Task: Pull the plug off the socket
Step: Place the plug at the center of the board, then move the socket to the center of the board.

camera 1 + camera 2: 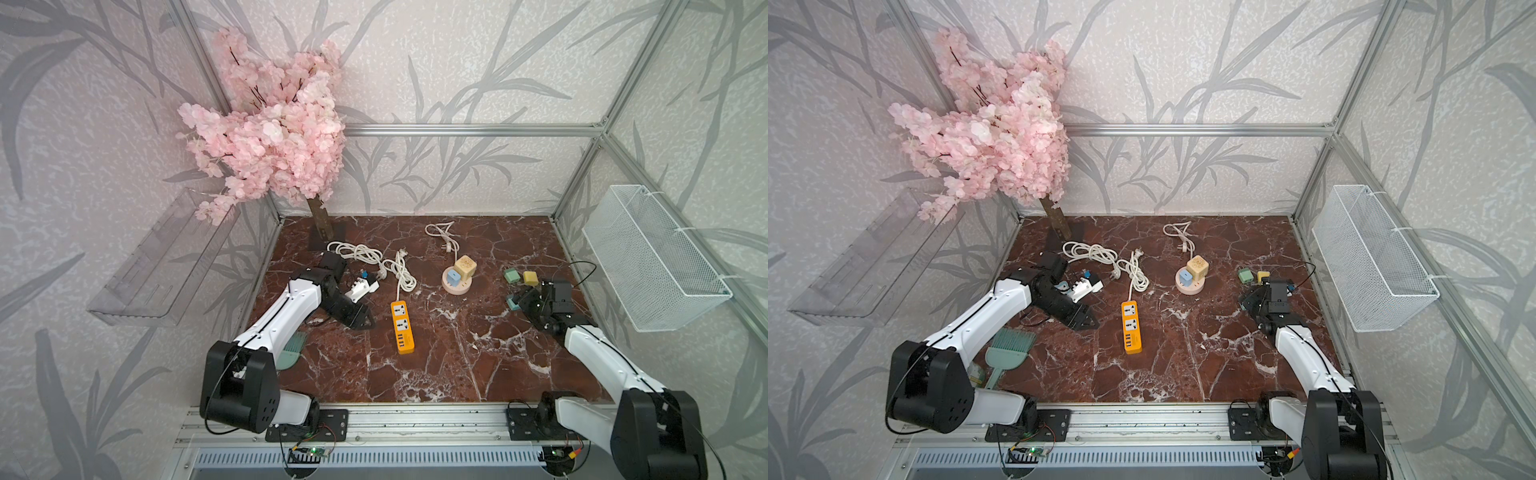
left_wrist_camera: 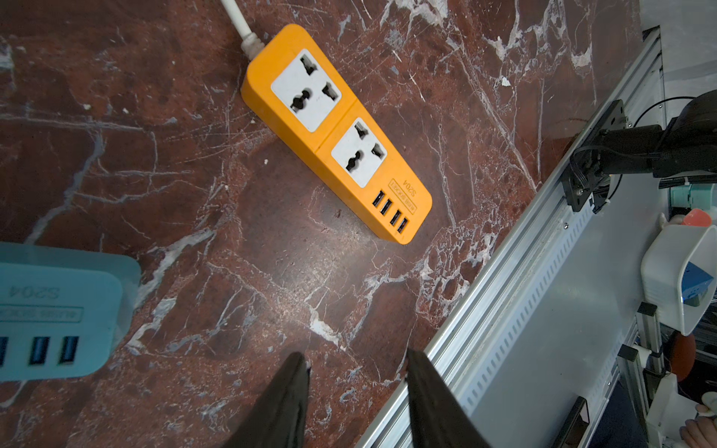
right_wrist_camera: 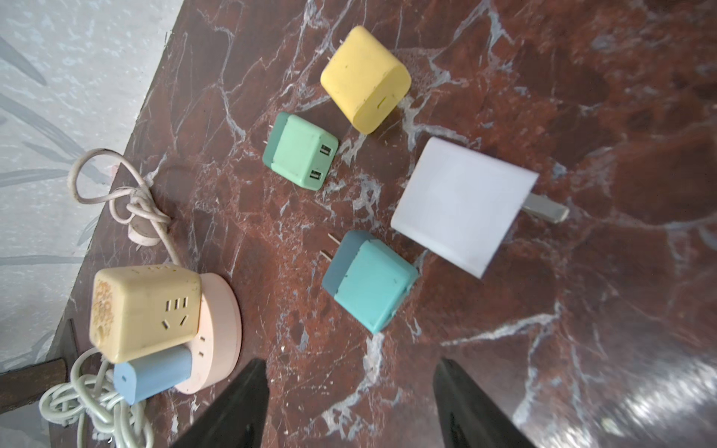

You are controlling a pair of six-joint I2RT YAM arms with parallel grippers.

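Item: blue plug (image 1: 453, 277), seated in pink round socket (image 1: 457, 289), just right of centre in a top view, beside yellow cube adapter (image 1: 465, 262).
Claws: right gripper (image 3: 351, 364) spread wide, nothing held; left gripper (image 2: 355, 355) partly spread, empty.
Handling advised: the plug is to be clamped across its flat sides and drawn straight along its pins while the socket is pinned down.
Views: white plug (image 3: 463, 205) is shown only by the right wrist view; the vacant outlets of orange strip (image 2: 337, 132) are shown closely only by the left wrist view.

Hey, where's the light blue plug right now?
In a top view the light blue plug sits on the round pink socket, beside the yellow cube socket, right of the orange power strip.
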